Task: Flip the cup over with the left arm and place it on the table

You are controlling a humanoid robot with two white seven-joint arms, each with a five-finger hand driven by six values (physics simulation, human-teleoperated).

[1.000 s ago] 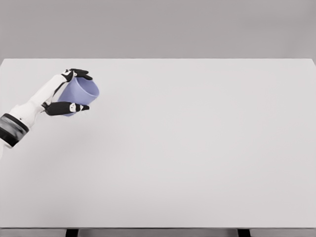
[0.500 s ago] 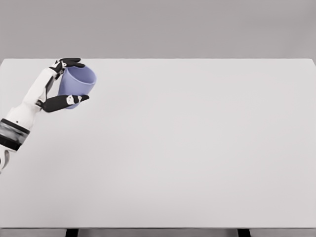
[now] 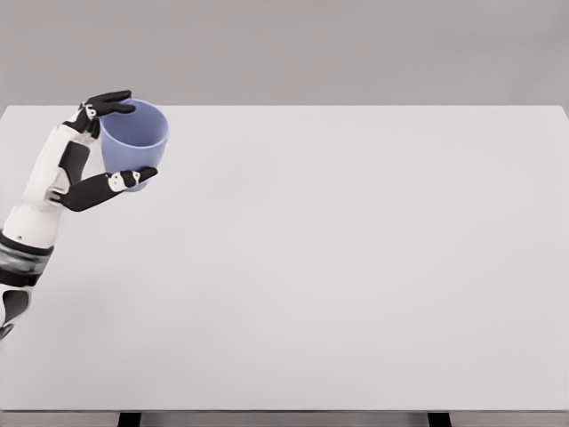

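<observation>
A robot's left hand (image 3: 84, 158) grips a lavender-blue cup (image 3: 134, 142) at the far left of a wide, pale grey worktop (image 3: 356, 267). The cup is nearly upright with its open mouth facing up, tilted slightly, its rim close to the worktop's far edge in the head view. Dark fingers (image 3: 108, 103) curl over the rim on the cup's left side, while the thumb (image 3: 111, 186) presses against the lower wall near the base, clamping the cup between them. Whether the base touches the worktop or hangs just above it cannot be told. The white forearm (image 3: 31, 218) rises from the lower left corner of the picture. Behind the worktop stands a plain grey wall (image 3: 356, 53).
</observation>
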